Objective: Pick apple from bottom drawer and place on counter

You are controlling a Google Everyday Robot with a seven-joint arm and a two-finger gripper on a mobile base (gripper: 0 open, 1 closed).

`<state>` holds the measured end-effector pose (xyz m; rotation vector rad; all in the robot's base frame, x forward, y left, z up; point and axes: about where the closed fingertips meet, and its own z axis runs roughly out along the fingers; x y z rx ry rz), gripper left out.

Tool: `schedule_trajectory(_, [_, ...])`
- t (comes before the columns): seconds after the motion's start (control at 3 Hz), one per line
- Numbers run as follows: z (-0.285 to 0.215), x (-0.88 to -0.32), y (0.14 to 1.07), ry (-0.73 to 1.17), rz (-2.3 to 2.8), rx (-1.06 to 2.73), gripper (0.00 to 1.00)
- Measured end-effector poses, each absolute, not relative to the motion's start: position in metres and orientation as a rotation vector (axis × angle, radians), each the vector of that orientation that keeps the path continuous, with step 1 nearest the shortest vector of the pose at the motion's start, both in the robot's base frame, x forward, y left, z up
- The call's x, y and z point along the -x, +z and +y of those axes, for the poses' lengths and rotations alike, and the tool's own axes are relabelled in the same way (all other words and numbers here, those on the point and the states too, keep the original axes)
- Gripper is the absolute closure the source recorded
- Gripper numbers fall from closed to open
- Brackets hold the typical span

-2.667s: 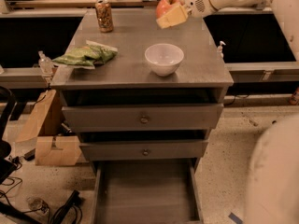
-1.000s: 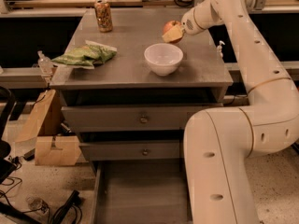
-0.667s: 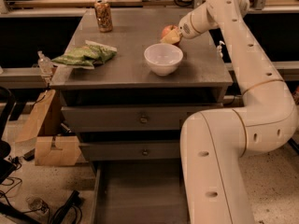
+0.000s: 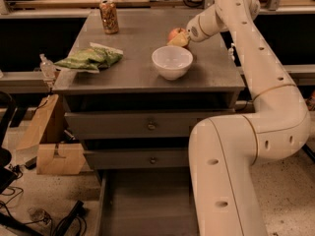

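The apple [image 4: 173, 33] is small and red-orange and sits in my gripper [image 4: 179, 38], low over the counter [image 4: 138, 43] just behind the white bowl [image 4: 172, 61]. The gripper's yellowish fingers [image 4: 181, 41] are opening around the apple. I cannot tell whether the apple touches the counter. My white arm reaches in from the lower right and bends over the counter's right side. The bottom drawer [image 4: 142, 200] is pulled open at the bottom of the view, and the part of its floor that I can see holds nothing.
A soda can [image 4: 109, 16] stands at the counter's back left. A green snack bag [image 4: 91, 58] lies at the left edge. The two upper drawers [image 4: 150, 126] look partly open. A cardboard box [image 4: 54, 154] and cables lie on the floor to the left.
My gripper has come down and toward the camera with the apple, from above the counter's back to just behind the white bowl. The arm now fills the right of the view.
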<state>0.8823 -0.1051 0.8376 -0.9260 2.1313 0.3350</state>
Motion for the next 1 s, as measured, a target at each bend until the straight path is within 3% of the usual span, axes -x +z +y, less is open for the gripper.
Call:
schedule_trajectory(0.67, [-0.1018,-0.8832,0.8336,0.34,2.136,0.93,0.16])
schedule_trajectory(1.0, [-0.1017,-0.8829,0.8338,0.34,2.136,0.93,0.0])
